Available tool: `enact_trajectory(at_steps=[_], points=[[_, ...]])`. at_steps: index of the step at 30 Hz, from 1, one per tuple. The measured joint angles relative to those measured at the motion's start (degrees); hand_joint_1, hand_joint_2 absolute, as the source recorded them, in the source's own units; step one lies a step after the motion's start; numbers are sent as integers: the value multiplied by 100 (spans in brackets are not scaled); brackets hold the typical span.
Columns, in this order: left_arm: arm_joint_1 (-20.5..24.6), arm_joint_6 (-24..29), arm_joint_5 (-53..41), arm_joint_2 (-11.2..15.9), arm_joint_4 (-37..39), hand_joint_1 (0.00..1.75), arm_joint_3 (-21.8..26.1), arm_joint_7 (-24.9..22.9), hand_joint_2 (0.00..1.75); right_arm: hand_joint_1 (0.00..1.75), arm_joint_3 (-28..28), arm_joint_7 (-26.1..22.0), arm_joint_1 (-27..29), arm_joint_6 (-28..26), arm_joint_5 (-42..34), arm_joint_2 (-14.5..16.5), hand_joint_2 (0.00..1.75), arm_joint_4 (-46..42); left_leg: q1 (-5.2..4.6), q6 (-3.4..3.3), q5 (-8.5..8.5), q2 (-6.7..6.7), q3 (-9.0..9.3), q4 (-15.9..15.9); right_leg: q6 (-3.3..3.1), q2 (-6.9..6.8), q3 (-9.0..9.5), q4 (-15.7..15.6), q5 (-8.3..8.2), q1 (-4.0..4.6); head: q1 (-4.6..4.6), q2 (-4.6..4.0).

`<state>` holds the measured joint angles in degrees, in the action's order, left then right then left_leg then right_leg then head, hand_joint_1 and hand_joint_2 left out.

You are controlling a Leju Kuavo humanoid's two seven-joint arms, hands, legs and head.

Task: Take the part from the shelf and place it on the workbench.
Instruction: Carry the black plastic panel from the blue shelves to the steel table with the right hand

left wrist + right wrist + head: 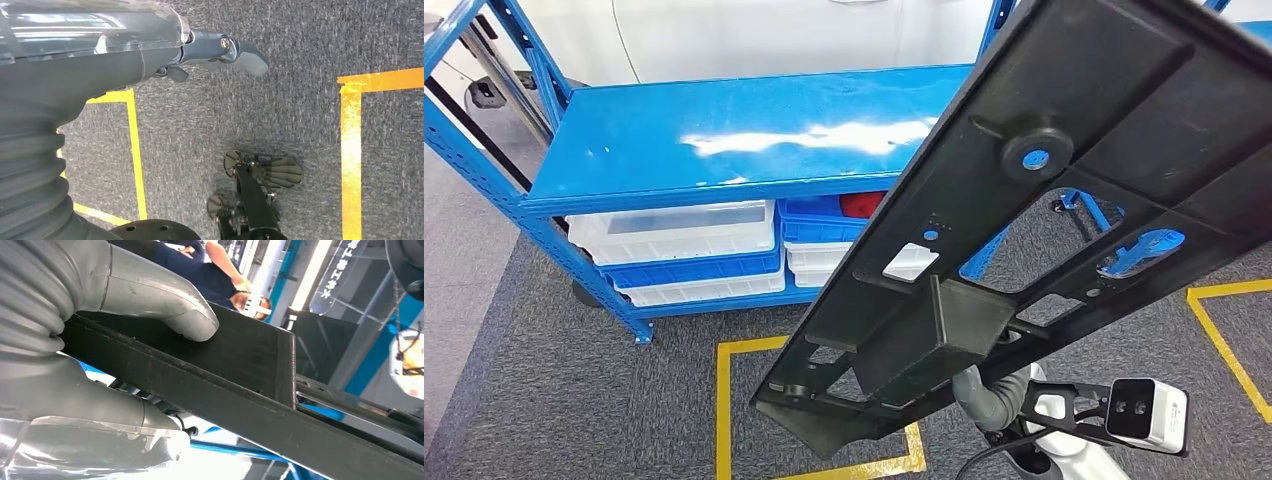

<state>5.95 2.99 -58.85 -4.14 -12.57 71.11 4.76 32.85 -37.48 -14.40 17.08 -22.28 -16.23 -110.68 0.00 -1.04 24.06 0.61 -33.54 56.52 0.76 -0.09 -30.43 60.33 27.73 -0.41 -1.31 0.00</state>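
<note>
A long black plastic part (pixel 1064 190) with cut-outs and a boxy block near its lower end slants across the head view, its upper end running out past the top right. My right hand (pixel 980 396) grips it from beneath near that block; most of the hand is hidden under the part. In the right wrist view the grey thumb (pixel 185 315) presses on the part's flat face (pixel 245 360). The blue shelf (pixel 724 130) stands behind, its top board bare. My left hand (pixel 220 52) hangs over the carpet and holds nothing.
White and blue bins (pixel 674 235) fill the shelf's lower level, one with something red (pixel 860 204) in it. Yellow tape lines (pixel 723 410) mark the grey carpet in front of the shelf. A person in a dark top (pixel 215 275) stands beyond the part.
</note>
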Motion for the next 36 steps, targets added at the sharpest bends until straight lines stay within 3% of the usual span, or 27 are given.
enact_trajectory(at_steps=[2,5,7,9,10,11,12,13,15,16,17,19,21,24,25,26,27,28,30,32,34,36], points=[[6,6,-2,-8,0,0,4,-7,175,175,8,2,-96,-32,-32,8,175,9,-6,62,-49,3,-44,18,-50,-1,166,-326,79,34,0,0],[6,1,-33,-7,0,0,5,-10,175,175,14,0,-187,-118,-55,13,175,44,-14,152,-15,-9,-116,98,-157,-20,136,-428,27,-8,0,0],[4,-10,-75,-9,0,0,2,-17,175,175,16,-3,-225,-232,-19,13,175,60,8,208,310,-24,-307,554,-221,-34,109,-460,-35,-32,0,0],[2,-28,-115,-16,0,0,-2,-38,175,175,21,-5,-240,-315,25,10,175,75,42,261,717,-25,-596,1333,-238,-14,56,-452,-70,-27,0,0],[0,-37,-126,-18,0,0,-4,-49,175,175,24,-5,-238,-332,38,8,175,86,58,283,813,-24,-682,1609,-234,7,29,-440,-83,-25,0,0],[-2,-46,-130,-19,0,0,-4,-57,175,175,28,-5,-236,-344,49,3,175,99,71,300,806,-24,-679,1704,-228,33,1,-421,-93,-27,0,0],[-2,-52,-130,-19,0,0,-5,-61,175,175,33,-5,-234,-351,60,-4,175,111,85,310,688,-28,-563,1564,-220,70,-24,-396,-98,-30,0,0],[-1,-55,-130,-19,0,0,-5,-66,175,175,37,-6,-232,-349,74,-11,175,119,101,313,505,-55,-355,1231,-209,115,-45,-366,-97,-35,0,0],[0,-56,-128,-20,0,0,-4,-81,175,175,44,-7,-219,-331,149,-21,175,126,128,291,283,-236,98,477,-165,213,-99,-308,-96,-35,0,0],[-1,-56,-126,-20,0,0,-4,-91,175,175,47,-7,-205,-322,222,-22,175,122,133,276,259,-314,235,238,-130,263,-126,-287,-105,-36,0,0],[-3,-55,-122,-21,0,0,-5,-99,175,175,49,-8,-181,-324,324,-21,175,111,131,257,295,-357,295,130,-92,313,-156,-278,-123,-37,-1,0],[2,-53,-116,-24,0,0,-5,-105,175,175,55,-9,-114,-351,543,-20,175,70,134,211,300,-278,300,72,-15,398,-195,-275,-154,-38,-1,0],[16,-54,-116,-30,0,0,-6,-89,175,175,62,-9,-27,-359,704,-22,175,27,152,135,272,-170,302,20,39,297,-287,-113,-38,-35,0,0],[4,-28,-110,-32,0,0,-13,-47,175,175,-35,-9,423,-80,1001,-24,175,-109,142,56,243,-19,289,-5,81,76,-755,898,481,-43,0,0],[-13,2,-99,-33,0,0,-15,-34,175,175,-124,-10,709,112,1155,-8,175,-202,137,49,244,18,283,-2,91,65,-900,1221,589,-46,1,0],[-35,39,-88,-35,0,0,-15,-24,175,175,-226,-10,997,324,1322,16,175,-298,135,49,248,58,280,4,97,60,-968,1371,596,-48,1,0],[-57,76,-75,-38,0,0,-15,-15,175,175,-320,-10,1231,497,1468,51,175,-385,134,55,255,108,279,15,98,45,-929,1288,490,-49,1,0],[-75,109,-67,-43,0,0,-15,-3,175,175,-394,-11,1384,606,1570,98,175,-454,134,66,266,171,280,28,96,1,-791,999,307,-49,1,0],[-86,170,-67,-50,0,0,-15,42,175,175,-486,-10,1497,666,1662,218,175,-538,110,117,301,300,282,68,64,-231,-420,226,-27,-26,1,0],[-78,229,-84,-38,0,0,-17,113,175,175,-529,-9,1511,613,1682,406,175,-572,73,182,331,414,287,92,-17,-355,-263,-148,-122,4,-1,0],[-51,275,-96,-8,0,0,-23,161,175,175,-534,-10,1456,521,1638,599,175,-570,65,250,333,536,305,85,-121,-236,-297,-173,-143,17,-4,0],[-14,304,-85,24,0,0,-28,185,175,175,-533,-10,1359,473,1548,744,175,-566,88,314,452,452,272,208,-214,-124,-319,-199,-193,13,-4,0]])
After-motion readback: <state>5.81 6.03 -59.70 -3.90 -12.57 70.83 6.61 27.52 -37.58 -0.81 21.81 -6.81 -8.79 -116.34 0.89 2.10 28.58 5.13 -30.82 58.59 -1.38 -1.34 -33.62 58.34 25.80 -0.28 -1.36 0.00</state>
